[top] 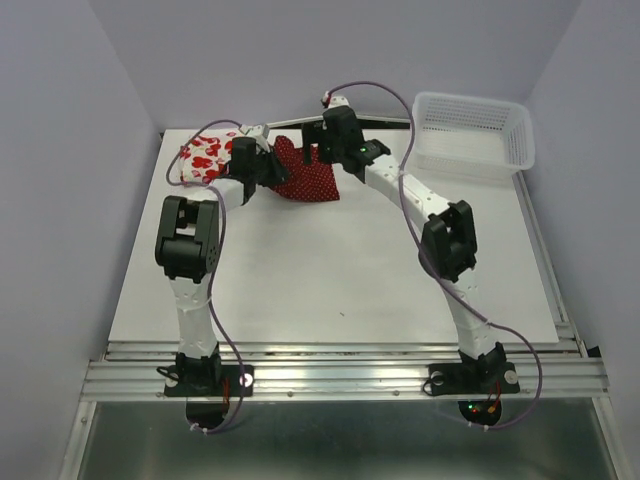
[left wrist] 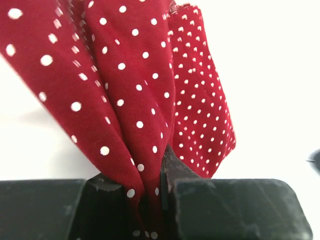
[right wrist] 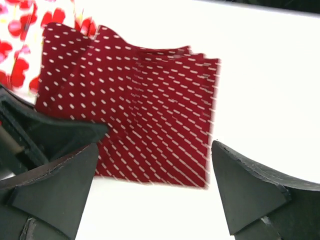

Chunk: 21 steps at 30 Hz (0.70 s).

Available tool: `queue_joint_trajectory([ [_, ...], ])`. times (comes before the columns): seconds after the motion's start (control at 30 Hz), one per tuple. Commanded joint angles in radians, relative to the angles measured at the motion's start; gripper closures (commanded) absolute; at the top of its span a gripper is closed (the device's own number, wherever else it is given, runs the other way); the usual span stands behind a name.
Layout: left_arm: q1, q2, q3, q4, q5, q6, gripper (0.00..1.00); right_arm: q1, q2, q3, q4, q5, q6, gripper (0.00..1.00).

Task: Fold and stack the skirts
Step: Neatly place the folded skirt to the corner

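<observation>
The dark red dotted skirt lies folded at the back middle of the table, its left end lifted. My left gripper is shut on that end; in the left wrist view the cloth hangs bunched from between the closed fingers. My right gripper is open and empty just above the skirt's right part; its view shows the folded skirt below the spread fingers. The white skirt with red flowers lies at the back left, also in the right wrist view.
A white plastic lattice basket stands at the back right corner. The white table is bordered by an aluminium rail at the near edge and purple walls on the left, right and back.
</observation>
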<state>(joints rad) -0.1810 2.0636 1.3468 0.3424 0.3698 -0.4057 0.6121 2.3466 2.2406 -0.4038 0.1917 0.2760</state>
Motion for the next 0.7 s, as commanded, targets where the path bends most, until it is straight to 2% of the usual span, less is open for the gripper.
queue_joint_trajectory([
  [0.0,0.006,0.055,0.201,-0.206,-0.12,0.331,1.0,-0.052,-0.128,-0.025,0.04,0.029,-0.044,0.0],
  [0.13,0.021,0.111,0.414,-0.339,-0.132,0.486,1.0,-0.071,-0.17,-0.096,0.048,0.012,-0.046,0.0],
  [0.37,0.075,0.188,0.639,-0.497,-0.147,0.59,1.0,-0.071,-0.178,-0.127,0.048,-0.009,-0.043,0.0],
  [0.67,0.144,0.161,0.663,-0.487,-0.121,0.65,1.0,-0.071,-0.168,-0.125,0.048,-0.024,-0.038,0.0],
])
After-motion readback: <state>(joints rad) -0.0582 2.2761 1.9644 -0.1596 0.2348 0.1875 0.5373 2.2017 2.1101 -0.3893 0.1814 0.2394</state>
